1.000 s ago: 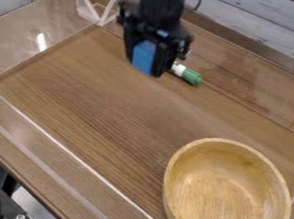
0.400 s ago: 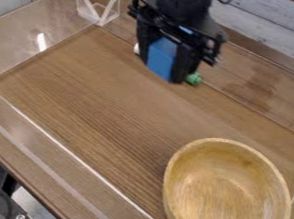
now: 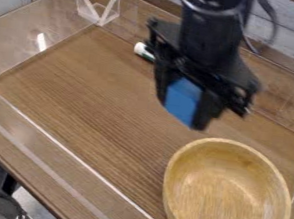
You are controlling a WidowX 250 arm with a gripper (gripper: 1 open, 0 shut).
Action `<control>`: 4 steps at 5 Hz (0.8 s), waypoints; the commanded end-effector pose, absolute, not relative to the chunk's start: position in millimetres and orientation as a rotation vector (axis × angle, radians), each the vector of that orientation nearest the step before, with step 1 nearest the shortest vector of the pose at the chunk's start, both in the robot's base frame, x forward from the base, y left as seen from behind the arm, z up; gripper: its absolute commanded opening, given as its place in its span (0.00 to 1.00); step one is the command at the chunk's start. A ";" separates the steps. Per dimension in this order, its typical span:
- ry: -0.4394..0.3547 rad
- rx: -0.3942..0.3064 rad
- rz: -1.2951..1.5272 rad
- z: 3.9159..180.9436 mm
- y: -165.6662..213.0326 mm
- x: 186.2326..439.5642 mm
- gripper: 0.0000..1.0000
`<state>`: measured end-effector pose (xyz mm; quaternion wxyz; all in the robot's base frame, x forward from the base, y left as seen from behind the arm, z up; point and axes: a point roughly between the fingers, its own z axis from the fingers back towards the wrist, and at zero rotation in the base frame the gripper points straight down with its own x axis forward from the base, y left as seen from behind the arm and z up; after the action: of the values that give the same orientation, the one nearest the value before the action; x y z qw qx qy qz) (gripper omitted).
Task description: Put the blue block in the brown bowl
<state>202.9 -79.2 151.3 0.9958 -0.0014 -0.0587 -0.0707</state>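
Observation:
My black gripper hangs above the wooden table, pointing down, shut on the blue block, which shows between its fingers. The block is lifted off the table. The brown bowl, wide, shallow and empty, sits at the lower right, just below and right of the gripper. The gripper is up and left of the bowl's rim, not over its middle.
Clear acrylic walls fence the wooden table on the left and front. A marker end peeks out behind the arm at the back. Open wood lies left of the bowl.
The gripper has carried the blue block from the back of the table toward the front right, nearer the bowl, and a little higher. The marker stayed behind.

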 end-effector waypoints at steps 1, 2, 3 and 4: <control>-0.153 -0.020 -0.146 156.3 -102.8 194.0 0.00; -0.161 -0.018 -0.156 146.6 -123.8 189.9 0.00; -0.159 -0.019 -0.161 143.9 -123.3 189.2 0.00; -0.154 -0.021 -0.166 142.6 -121.9 189.0 0.00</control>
<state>185.2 -121.0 134.6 0.9944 -0.0015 -0.0609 -0.0865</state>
